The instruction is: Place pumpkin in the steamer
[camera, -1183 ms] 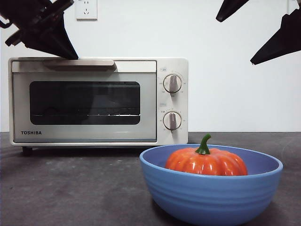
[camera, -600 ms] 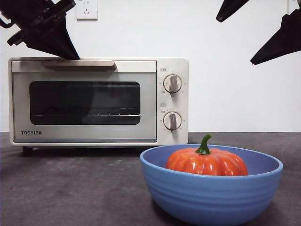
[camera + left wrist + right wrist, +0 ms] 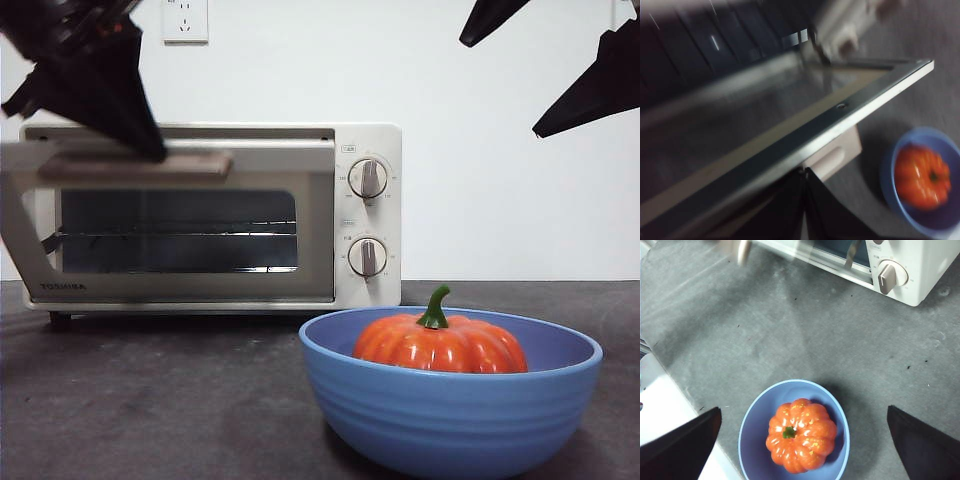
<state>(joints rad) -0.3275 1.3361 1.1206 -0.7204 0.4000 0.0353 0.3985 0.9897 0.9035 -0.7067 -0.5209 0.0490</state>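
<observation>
**Cream-white oven door swinging down, pumpkin waiting in its bowl**

Cream-white and boxy, the TOSHIBA steamer (image 3: 210, 215) has its dark glass door (image 3: 170, 225) tilted partly out from the top. The left gripper (image 3: 150, 150) sits at the door's bar handle (image 3: 135, 165); its black jaws look pressed together at the door's edge in the left wrist view, though blur hides whether they pinch the bar or merely hook it. To open the door well, the pull should probably follow the door's arc about its bottom hinge, steady enough not to drag the steamer across the dark table (image 3: 150, 400).

The small glossy orange pumpkin (image 3: 440, 343) with its green stem rests in the wide blue ribbed bowl (image 3: 450, 415), in front of the steamer's two round knobs (image 3: 367, 217). The right gripper (image 3: 802, 440) hovers above it, jaws spread wide on either side of the bowl, touching nothing.
</observation>
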